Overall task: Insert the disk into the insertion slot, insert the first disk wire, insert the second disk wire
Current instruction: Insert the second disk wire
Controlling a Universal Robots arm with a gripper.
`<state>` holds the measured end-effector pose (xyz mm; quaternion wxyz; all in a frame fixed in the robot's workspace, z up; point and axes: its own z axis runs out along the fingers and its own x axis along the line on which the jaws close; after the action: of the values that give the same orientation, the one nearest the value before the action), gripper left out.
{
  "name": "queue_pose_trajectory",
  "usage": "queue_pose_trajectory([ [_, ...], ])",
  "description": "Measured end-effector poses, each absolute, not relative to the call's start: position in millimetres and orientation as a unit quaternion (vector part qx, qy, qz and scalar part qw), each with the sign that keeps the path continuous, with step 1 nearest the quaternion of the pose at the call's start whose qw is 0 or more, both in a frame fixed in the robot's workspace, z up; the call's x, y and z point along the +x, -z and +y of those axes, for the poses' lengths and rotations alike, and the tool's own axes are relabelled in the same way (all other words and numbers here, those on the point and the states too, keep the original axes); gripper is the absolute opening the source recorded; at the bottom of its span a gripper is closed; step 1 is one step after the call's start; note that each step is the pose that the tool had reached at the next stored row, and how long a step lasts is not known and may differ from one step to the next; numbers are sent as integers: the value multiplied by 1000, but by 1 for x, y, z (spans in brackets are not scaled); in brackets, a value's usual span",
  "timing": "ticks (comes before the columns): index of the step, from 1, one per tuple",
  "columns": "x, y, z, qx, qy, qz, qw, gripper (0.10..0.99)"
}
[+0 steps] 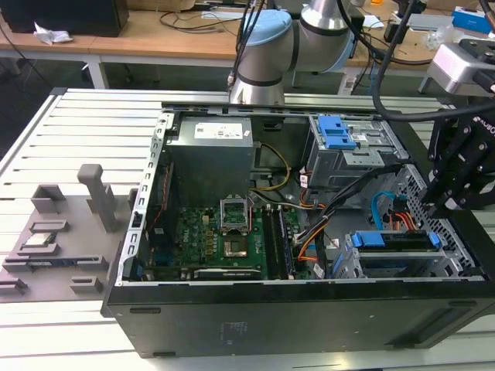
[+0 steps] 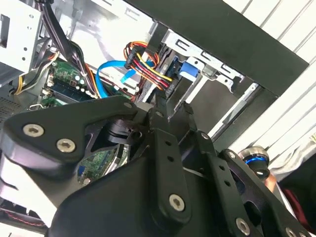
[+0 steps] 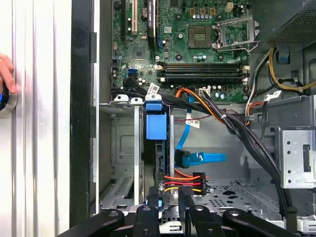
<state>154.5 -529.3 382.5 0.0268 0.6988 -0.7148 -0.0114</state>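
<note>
The disk [image 1: 396, 241], silver in a bright blue carrier, lies inside the insertion slot [image 1: 363, 267] at the case's front corner on the exterior view's right. In the first wrist view the disk [image 3: 159, 158] stands edge-on behind its blue tab. My gripper [image 1: 442, 207] hangs over the disk's rear end. Its fingertips [image 3: 186, 198] are apart and empty, short of a red, yellow and orange disk wire [image 3: 182, 181] right at the disk's edge. The same wire bundle [image 2: 150, 66] lies just beyond the gripper [image 2: 172, 106] in the second wrist view. A blue flat disk wire [image 3: 202, 159] lies loose beside the disk.
The taller grey cage with a blue latch [image 1: 338, 133] stands behind the slot. Black cable bundles [image 3: 247, 133] cross between motherboard [image 1: 224, 239] and cage. A person's hand [image 3: 5, 74] rests by a blue-ringed knob [image 2: 256, 162] outside the case. The grey fixture tray [image 1: 54, 239] sits at the exterior view's left.
</note>
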Motion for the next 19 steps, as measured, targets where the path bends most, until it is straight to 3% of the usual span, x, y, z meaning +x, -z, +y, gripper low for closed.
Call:
queue_pose_trajectory([
  [16,118,-380,-522,699,8,-715,30,302],
  [18,118,-380,-522,699,8,-715,30,161],
  [19,118,-380,-522,699,8,-715,30,161],
])
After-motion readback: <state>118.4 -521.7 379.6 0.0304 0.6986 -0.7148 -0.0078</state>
